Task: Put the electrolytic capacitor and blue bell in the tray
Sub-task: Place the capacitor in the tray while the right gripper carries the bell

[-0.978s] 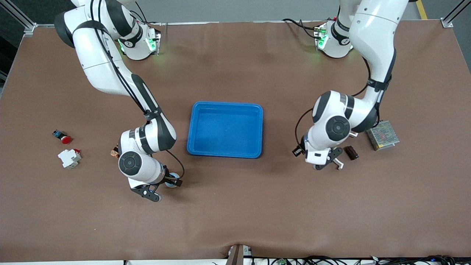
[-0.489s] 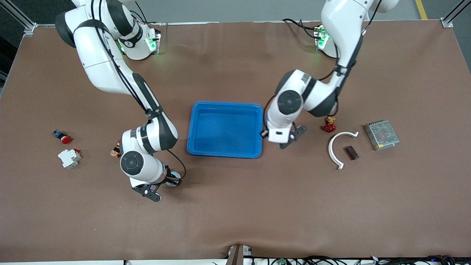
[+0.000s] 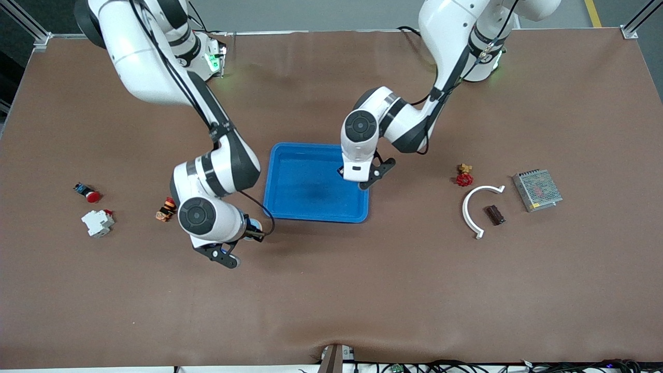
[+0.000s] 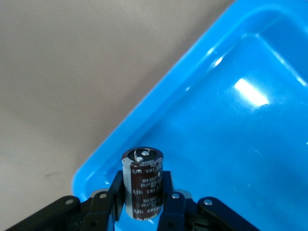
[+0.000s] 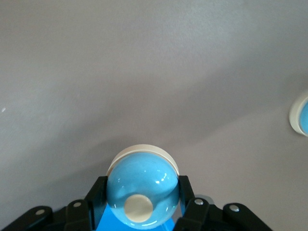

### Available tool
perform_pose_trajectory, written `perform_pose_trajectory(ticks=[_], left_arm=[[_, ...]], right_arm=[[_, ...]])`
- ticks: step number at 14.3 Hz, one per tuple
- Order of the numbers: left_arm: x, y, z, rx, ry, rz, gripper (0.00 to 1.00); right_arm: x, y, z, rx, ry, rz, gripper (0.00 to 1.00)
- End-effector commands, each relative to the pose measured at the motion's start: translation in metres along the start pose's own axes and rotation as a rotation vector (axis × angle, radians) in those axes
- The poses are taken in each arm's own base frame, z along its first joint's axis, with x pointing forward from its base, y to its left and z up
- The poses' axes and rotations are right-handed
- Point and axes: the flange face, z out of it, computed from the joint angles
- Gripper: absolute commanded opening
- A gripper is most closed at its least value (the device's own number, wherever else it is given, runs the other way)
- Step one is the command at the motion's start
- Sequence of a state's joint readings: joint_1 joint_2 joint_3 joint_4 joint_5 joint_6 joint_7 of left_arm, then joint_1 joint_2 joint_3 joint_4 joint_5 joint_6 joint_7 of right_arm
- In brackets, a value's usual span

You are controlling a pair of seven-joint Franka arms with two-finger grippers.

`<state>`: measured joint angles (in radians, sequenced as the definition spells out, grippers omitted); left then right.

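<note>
The left gripper (image 3: pixel 357 178) hangs over the shallow bright-blue rectangular plastic tray (image 3: pixel 317 212) with rounded corners, above the tray's end toward the left arm. Its jaws are clamped on the dark brown cylindrical electrolytic capacitor (image 4: pixel 142 182) with a silver top — in the left wrist view the capacitor stands between the two black fingers (image 4: pixel 169 202), and under it are the tray's rim and its glossy floor. The capacitor is held in the air, not lying in the tray.

The right gripper (image 3: pixel 247 233) is over the brown tabletop (image 3: pixel 331 290), just beside the tray's corner that is nearer to the front camera, toward the right arm's end. Its jaws are closed on the light-blue round bell (image 5: pixel 142 188) with a cream button and a white base; the right wrist view shows the bell filling the space between the fingers, with bare tabletop under it.

Toward the right arm's end of the tabletop lie a small orange and black part (image 3: pixel 166 209), a white block with red tips (image 3: pixel 97 222) and a red-capped button (image 3: pixel 87 192). Toward the left arm's end lie a red and brass valve (image 3: pixel 464 176), a white curved plastic piece (image 3: pixel 470 223), a small dark brown block (image 3: pixel 493 214) and a grey metal box (image 3: pixel 537 189).
</note>
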<state>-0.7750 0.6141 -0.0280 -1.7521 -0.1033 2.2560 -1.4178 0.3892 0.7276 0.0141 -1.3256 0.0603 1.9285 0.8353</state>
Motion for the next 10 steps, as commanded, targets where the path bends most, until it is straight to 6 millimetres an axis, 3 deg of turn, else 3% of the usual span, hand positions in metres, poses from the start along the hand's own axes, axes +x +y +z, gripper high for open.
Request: perform_pose_trajectory(ticks=[1,4,5,6,7,10], left_arm=[[-0.011,0.01,0.015,-0.012,0.013,-0.012,0.0],[-0.01,0.009,0.023,0.0,0.012,-0.013,0.0],[-0.009,0.009,0.023,0.0,0.012,-0.009,0.3],[-0.005,0.009,0.021,0.0,0.013,-0.003,0.77],[-0.004,0.009,0.017,-0.006,0.016,0.0,1.0],[0.003,0.015,-0.014,-0.037,0.024,-0.007,1.0]], right_arm=[[-0.039,0.026,-0.008,0.007,0.017,0.036,0.0],[-0.099,0.033,0.013,0.067,0.075,0.076,0.0],[-0.121,0.027,0.021,0.075,0.082,0.088,0.0],[-0.141,0.019,0.027,0.072,0.081,0.099,0.0],[-0.156,0.013,0.031,0.066,0.078,0.112,0.0],[-0.187,0.009,0.045,0.076,0.084,0.129,0.0]])
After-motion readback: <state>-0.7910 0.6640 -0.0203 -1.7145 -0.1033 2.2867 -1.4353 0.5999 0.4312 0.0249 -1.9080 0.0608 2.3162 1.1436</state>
